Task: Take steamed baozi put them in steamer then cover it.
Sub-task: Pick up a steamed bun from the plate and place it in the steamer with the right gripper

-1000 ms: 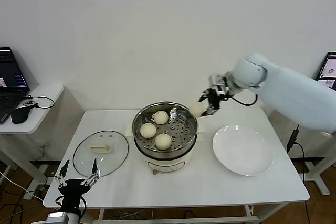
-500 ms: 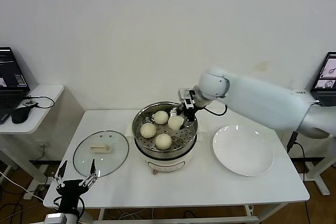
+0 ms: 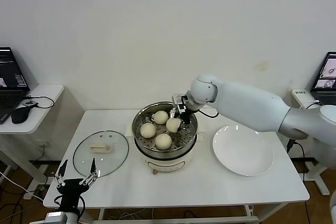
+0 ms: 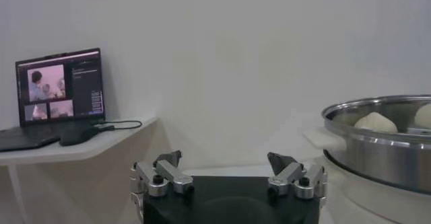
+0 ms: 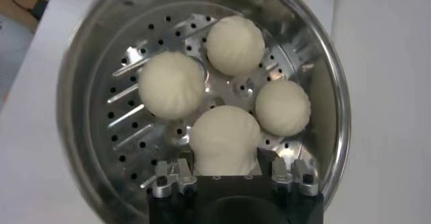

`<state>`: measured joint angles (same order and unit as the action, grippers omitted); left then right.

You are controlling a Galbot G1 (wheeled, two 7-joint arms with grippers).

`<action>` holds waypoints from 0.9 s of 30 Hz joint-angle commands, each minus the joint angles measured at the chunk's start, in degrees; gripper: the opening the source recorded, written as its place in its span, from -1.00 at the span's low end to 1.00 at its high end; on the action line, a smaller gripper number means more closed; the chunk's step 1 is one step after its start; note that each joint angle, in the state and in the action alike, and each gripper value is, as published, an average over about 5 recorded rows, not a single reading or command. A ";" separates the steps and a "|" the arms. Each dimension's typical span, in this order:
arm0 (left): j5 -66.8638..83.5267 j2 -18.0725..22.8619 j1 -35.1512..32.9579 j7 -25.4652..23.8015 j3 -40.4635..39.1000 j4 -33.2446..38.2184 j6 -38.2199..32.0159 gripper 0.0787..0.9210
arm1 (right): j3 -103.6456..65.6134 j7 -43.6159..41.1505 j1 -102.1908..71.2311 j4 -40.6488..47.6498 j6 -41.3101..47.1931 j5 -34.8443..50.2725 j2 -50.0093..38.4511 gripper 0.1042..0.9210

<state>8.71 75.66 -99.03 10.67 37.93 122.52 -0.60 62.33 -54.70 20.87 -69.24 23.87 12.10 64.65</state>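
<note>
A baozi (image 5: 225,138) sat between the right gripper's (image 5: 229,178) fingers, clasped on both sides, low over the steamer's (image 3: 140,141) perforated tray. Three more baozi (image 3: 148,130) lay on that tray. The cover (image 3: 101,152) rested on the table (image 3: 210,187), left of the steamer. The left gripper (image 3: 77,180) hung spread at the table's near-left corner.

Bright, even indoor light — soft shadows, glare on the steamer (image 5: 316,77).
</note>
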 commanded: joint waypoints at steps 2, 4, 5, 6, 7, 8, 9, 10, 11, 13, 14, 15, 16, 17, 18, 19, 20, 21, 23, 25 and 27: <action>0.01 -0.02 0.13 -0.03 0.02 -0.17 0.05 0.77 | -0.23 1.13 -1.12 3.00 2.58 -3.10 1.42 0.19; 0.00 0.00 0.17 -0.04 0.02 -0.16 0.07 0.77 | -0.22 1.60 -1.13 2.53 4.37 -2.96 1.24 0.20; 0.00 0.00 0.18 -0.03 0.02 -0.16 0.08 0.77 | -0.22 1.82 -1.13 2.15 5.40 -2.72 1.08 0.19; 0.00 0.02 0.19 -0.03 0.02 -0.16 0.09 0.77 | -0.20 1.97 -1.11 1.71 6.41 -2.44 0.90 0.19; 0.00 0.03 0.20 -0.03 0.01 -0.15 0.09 0.77 | -0.19 2.10 -1.09 1.27 7.27 -2.13 0.72 0.19; 0.00 0.05 0.20 -0.02 0.00 -0.14 0.10 0.77 | -0.17 2.22 -1.06 0.79 8.22 -1.72 0.51 0.18; -0.01 0.07 0.21 -0.02 -0.02 -0.11 0.10 0.77 | -0.15 2.31 -1.02 0.31 9.01 -1.30 0.32 0.18; -0.02 0.10 0.20 -0.02 -0.04 -0.08 0.11 0.77 | -0.14 2.40 -0.97 -0.08 9.75 -0.87 0.16 0.18; -0.03 0.12 0.20 -0.02 -0.07 -0.05 0.11 0.77 | -0.13 2.49 -0.93 -0.46 10.46 -0.33 0.02 0.18; -0.05 0.17 0.21 -0.03 -0.11 0.03 0.12 0.77 | -0.11 2.62 -0.89 -1.08 11.66 0.63 -0.16 0.18; -0.05 0.19 0.21 -0.02 -0.13 0.07 0.13 0.77 | -0.11 2.67 -0.89 -1.35 12.27 1.07 -0.21 0.18; -0.06 0.21 0.20 -0.02 -0.14 0.11 0.14 0.77 | -0.11 2.70 -0.91 -1.58 12.79 1.40 -0.24 0.18; -0.07 0.23 0.19 -0.03 -0.14 0.15 0.14 0.77 | -0.12 2.70 -0.95 -1.75 13.23 1.61 -0.24 0.18; -0.08 0.25 0.17 -0.02 -0.15 0.18 0.14 0.77 | -0.14 2.71 -1.01 -1.90 13.67 1.82 -0.25 0.18; -0.09 0.26 0.14 -0.02 -0.15 0.22 0.14 0.77 | -0.17 2.70 -1.08 -2.02 14.05 1.96 -0.25 0.18; -0.09 0.26 0.10 -0.02 -0.16 0.26 0.14 0.77 | -0.19 2.69 -1.14 -2.09 14.30 2.05 -0.25 0.18; -0.09 0.26 0.07 -0.02 -0.15 0.29 0.13 0.77 | -0.21 2.65 -1.20 -2.14 14.48 2.08 -0.26 0.18; -0.08 0.26 0.04 -0.02 -0.13 0.32 0.13 0.77 | -0.22 2.57 -1.26 -2.16 14.57 1.99 -0.28 0.18; -0.08 0.26 0.02 -0.01 -0.11 0.32 0.12 0.77 | -0.20 2.43 -1.36 -2.11 14.51 1.48 -0.33 0.18; -0.07 0.27 0.01 -0.01 -0.10 0.31 0.10 0.77 | -0.19 2.43 -1.47 -1.92 14.35 0.81 -0.37 0.18; -0.06 0.28 0.03 -0.01 -0.13 0.29 0.09 0.77 | -0.29 2.63 -1.60 -1.78 14.19 0.33 -0.43 0.18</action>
<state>8.65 75.94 -99.00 10.66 37.83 122.83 -0.49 62.19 -52.36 19.44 -70.51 35.45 12.68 64.30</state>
